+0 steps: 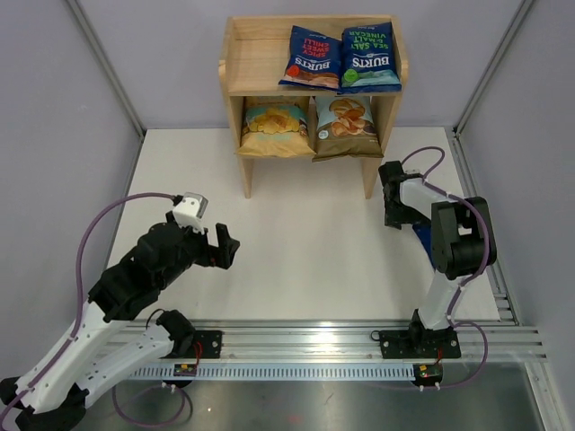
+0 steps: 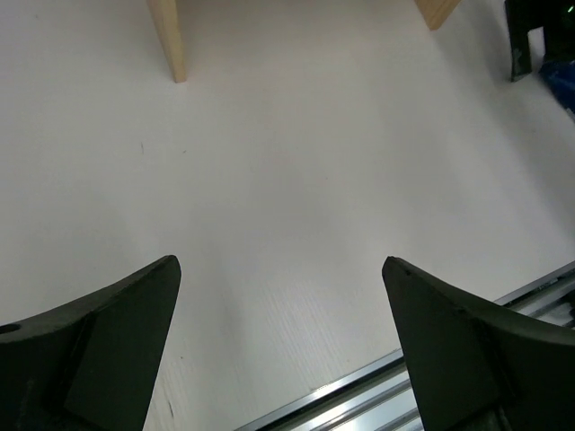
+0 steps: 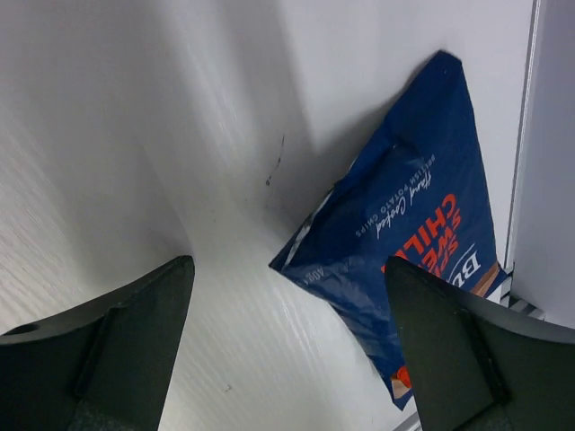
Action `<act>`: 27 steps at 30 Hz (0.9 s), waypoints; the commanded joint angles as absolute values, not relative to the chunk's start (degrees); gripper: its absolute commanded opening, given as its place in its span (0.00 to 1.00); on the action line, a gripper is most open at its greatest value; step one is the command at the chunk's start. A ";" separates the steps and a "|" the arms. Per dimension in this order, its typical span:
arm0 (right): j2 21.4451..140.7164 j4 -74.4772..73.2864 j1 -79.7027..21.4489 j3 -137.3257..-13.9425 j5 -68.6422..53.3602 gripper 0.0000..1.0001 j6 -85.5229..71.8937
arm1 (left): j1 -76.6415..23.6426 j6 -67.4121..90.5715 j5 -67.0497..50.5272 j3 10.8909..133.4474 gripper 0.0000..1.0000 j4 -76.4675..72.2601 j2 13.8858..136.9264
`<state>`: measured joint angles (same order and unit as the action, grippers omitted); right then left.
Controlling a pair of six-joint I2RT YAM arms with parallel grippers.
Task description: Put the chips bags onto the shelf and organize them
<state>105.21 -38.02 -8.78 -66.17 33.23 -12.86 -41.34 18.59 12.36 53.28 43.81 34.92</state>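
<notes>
The wooden shelf (image 1: pixel 235 54) stands at the back of the table. On its top tier lie a red-lettered Burts bag (image 1: pixel 312 56) and a green-lettered Burts bag (image 1: pixel 370 58). The lower tier holds the yellow Chips bag (image 1: pixel 274 126) and the Cassava Chips bag (image 1: pixel 346 126). A third dark-blue Burts bag (image 3: pixel 413 224) with red letters lies on the table at the right, mostly hidden under my right arm in the top view (image 1: pixel 420 235). My right gripper (image 3: pixel 287 261) is open just above that bag's corner, and it also shows in the top view (image 1: pixel 393 214). My left gripper (image 1: pixel 225 247) is open and empty over bare table (image 2: pixel 279 261).
Two shelf legs (image 2: pixel 171 40) show at the top of the left wrist view. A metal rail (image 1: pixel 359 341) runs along the table's near edge. Grey walls with frame posts enclose the table on both sides.
</notes>
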 commanded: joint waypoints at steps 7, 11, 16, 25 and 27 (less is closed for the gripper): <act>110.74 -36.29 -5.72 -67.59 39.99 0.75 -10.90 | -41.57 17.23 12.83 48.08 0.99 41.92 30.68; 111.36 -37.44 -5.45 -67.50 39.55 0.63 -11.34 | -42.27 17.23 13.27 47.81 0.99 41.66 28.83; 111.09 -38.49 -5.45 -67.85 37.97 0.38 -12.30 | -42.45 17.23 13.36 47.72 0.99 41.66 28.83; 103.65 -39.20 -5.54 -66.54 36.30 0.04 -15.47 | -42.45 17.23 14.15 47.99 0.99 42.01 30.15; 101.18 -39.20 -5.62 -65.39 35.60 0.00 -16.43 | -42.45 17.23 14.50 48.16 0.99 42.10 30.50</act>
<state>107.33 -39.05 -5.67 -66.32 36.97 -13.47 -42.19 18.20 12.95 47.79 43.92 29.87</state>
